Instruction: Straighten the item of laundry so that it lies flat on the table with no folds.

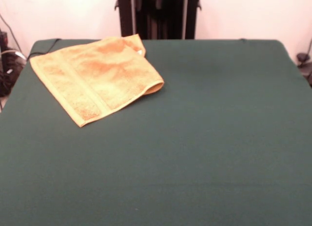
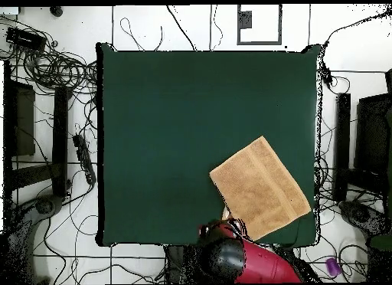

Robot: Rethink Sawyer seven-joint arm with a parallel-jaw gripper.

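1. Dark green cloth covers the wide rectangular surface (image 1: pixel 204 153), with a white wall behind.
2. At the upper left of the front view lies the small orange-tan terry towel (image 1: pixel 95 77), one corner doubled over near its far edge.
3. Overhead, the red and black arm (image 2: pixel 245 263) sits at the lower edge; its gripper is empty but hidden, so I cannot tell whether it is open or closed.
4. Likely light, limp and grippy; pinch the folded corner (image 1: pixel 134 43) and draw outward.
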